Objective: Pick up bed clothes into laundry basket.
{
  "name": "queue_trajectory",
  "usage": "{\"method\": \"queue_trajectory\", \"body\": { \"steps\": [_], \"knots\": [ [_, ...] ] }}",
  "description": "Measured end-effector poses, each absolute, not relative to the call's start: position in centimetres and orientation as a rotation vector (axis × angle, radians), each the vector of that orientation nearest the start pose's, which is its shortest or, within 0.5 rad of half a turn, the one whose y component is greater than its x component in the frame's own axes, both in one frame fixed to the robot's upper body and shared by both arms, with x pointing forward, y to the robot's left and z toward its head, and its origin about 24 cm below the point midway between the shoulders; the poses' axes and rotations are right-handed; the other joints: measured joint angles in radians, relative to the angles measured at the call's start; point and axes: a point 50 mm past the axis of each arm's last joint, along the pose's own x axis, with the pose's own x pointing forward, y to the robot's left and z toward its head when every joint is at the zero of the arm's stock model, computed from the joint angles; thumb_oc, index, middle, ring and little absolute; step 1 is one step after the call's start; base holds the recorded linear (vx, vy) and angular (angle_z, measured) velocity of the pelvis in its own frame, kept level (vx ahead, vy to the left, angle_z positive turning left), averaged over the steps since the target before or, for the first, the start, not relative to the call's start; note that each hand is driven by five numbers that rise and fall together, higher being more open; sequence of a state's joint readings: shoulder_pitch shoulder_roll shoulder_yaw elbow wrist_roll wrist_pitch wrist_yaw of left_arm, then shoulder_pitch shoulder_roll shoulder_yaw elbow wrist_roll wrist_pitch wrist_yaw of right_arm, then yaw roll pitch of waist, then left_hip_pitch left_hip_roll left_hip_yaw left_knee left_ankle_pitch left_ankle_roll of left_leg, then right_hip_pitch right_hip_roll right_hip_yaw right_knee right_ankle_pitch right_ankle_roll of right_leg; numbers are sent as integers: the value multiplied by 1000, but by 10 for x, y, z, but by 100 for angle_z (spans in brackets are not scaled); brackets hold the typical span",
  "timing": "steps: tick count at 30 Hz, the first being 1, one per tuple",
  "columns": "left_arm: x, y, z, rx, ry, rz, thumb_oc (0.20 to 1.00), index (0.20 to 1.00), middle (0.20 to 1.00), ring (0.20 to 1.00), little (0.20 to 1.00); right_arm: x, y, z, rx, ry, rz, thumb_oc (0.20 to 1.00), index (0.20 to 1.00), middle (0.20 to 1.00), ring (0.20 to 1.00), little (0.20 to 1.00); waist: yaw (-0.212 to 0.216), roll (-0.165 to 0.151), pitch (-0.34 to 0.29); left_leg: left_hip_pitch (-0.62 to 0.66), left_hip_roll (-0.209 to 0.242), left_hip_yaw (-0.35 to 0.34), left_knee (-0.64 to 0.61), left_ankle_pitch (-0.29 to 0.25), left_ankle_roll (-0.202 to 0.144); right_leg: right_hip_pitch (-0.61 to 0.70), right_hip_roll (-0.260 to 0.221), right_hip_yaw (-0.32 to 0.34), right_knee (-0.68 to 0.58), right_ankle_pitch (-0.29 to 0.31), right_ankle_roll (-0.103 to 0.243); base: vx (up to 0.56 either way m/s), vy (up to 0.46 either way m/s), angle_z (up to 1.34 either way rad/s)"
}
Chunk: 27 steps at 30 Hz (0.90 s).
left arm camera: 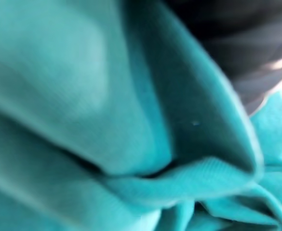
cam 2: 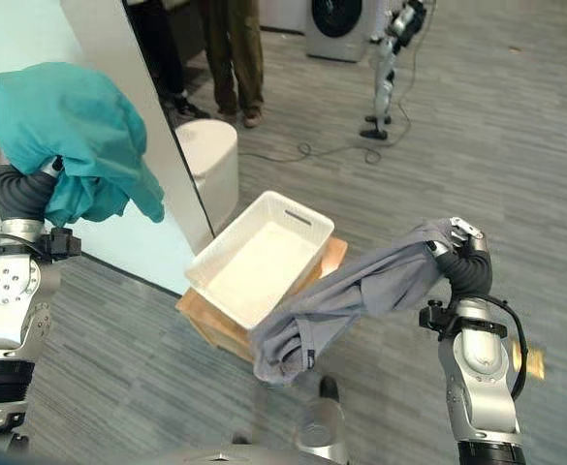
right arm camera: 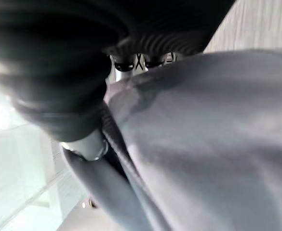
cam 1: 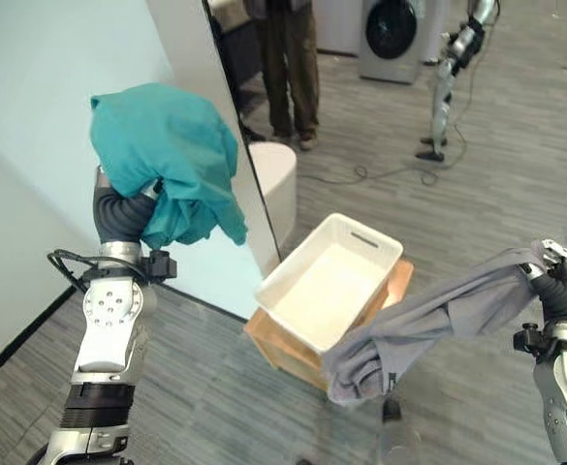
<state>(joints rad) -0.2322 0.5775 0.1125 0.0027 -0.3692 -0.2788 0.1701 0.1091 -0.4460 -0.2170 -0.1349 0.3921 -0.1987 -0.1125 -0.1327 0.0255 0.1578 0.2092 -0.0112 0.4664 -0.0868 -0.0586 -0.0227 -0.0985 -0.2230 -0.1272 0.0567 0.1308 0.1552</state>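
A grey wood-grain floor (cam 1: 516,126) is seen beneath everything, and a pale wall panel (cam 1: 31,145) is seen at the robot's left. A washing machine (cam 1: 392,34) is placed at the far end of the room, with a person's legs (cam 1: 291,68) seen near it. A round white stool (cam 1: 275,184) is set beside the panel's edge.

A white laundry basket (cam 1: 370,247) is seated on a low wooden stand (cam 1: 264,339) in the middle of the floor; its inside is seen bare.

A teal cloth (cam 1: 167,155) is held high at the robot's left, bunched over the left hand (cam 1: 118,208), whose arm is raised upright with the wrist bent. The fingers are buried in the folds, so their state cannot be told.

A grey cloth (cam 2: 361,295) is draped from the right hand (cam 2: 462,242), which is lifted at the robot's right with the forearm upright. The cloth is stretched towards the basket, its lower end hung just beside the basket's near corner. The fingers are curled round the fabric.
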Motion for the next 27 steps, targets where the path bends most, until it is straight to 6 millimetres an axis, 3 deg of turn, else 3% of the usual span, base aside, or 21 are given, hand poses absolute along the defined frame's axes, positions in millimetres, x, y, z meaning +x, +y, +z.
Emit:
{"method": "queue_trajectory", "body": {
  "steps": [3, 7, 13, 14, 16, 18, 20, 23, 27],
  "knots": [
    [291, 244, 197, 197, -621, 87, 200, 200, 200, 200, 200, 224, -282, 113, -98, -315, -276, 200, 200, 200, 200, 200, -11, 31, -13, -8, 50, -17, -4, 9, -22, 85, 57, -52, -156, 55, -35, 87, -61, 14],
    [305, 225, 209, 233, -642, -21, 200, 200, 200, 200, 200, 226, -282, 115, -108, -315, -266, 200, 200, 200, 200, 200, -35, 52, -23, -14, 74, -15, -7, 14, -29, 81, 83, -60, -158, 53, -45, 27, -7, 3],
    [326, 209, 199, 347, -519, -178, 200, 200, 200, 200, 200, 226, -286, 114, -127, -298, -269, 200, 200, 200, 200, 200, -56, 43, -26, -44, 64, -15, -11, 13, -32, 49, 72, -60, -158, 54, -43, 1, 1, 0],
    [329, 206, 193, 358, -485, -197, 200, 200, 200, 200, 200, 226, -286, 114, -125, -298, -269, 200, 200, 200, 200, 200, -55, 43, -26, -49, 62, -17, -11, 14, -30, 45, 68, -60, -158, 55, -41, 19, 25, -8],
    [341, 200, 161, 416, -313, -242, 200, 200, 200, 200, 200, 226, -286, 113, -124, -293, -273, 200, 200, 200, 200, 200, -69, 37, -25, -53, 57, -12, -11, 15, -29, 34, 64, -56, -158, 58, -39, -8, 29, -5],
    [359, 196, 134, 413, -195, -192, 200, 200, 200, 200, 200, 225, -286, 111, -122, -284, -276, 200, 200, 200, 200, 200, -85, 9, -15, -76, 53, -4, -11, 17, -26, 5, 65, -48, -158, 67, -39, -45, 32, -12],
    [366, 208, 112, 515, -71, -112, 200, 200, 200, 200, 200, 225, -283, 109, -119, -277, -267, 200, 200, 200, 200, 200, -111, -30, -2, -89, 51, 22, -6, 20, -28, -24, 77, -19, -157, 89, -47, -43, 36, -36],
    [368, 215, 91, 573, 47, -75, 200, 200, 200, 200, 200, 227, -275, 106, -111, -266, -236, 200, 200, 200, 200, 200, -137, -68, 18, -92, 51, 48, -6, 20, -28, -41, 76, 4, -157, 95, -47, -26, 20, -28],
    [368, 203, 76, 601, 99, -89, 200, 200, 200, 200, 200, 227, -274, 105, -107, -265, -231, 200, 200, 200, 200, 200, -146, -78, 27, -105, 53, 69, -6, 20, -28, -62, 83, 19, -157, 100, -50, -73, 9, -14]
  ]
}}
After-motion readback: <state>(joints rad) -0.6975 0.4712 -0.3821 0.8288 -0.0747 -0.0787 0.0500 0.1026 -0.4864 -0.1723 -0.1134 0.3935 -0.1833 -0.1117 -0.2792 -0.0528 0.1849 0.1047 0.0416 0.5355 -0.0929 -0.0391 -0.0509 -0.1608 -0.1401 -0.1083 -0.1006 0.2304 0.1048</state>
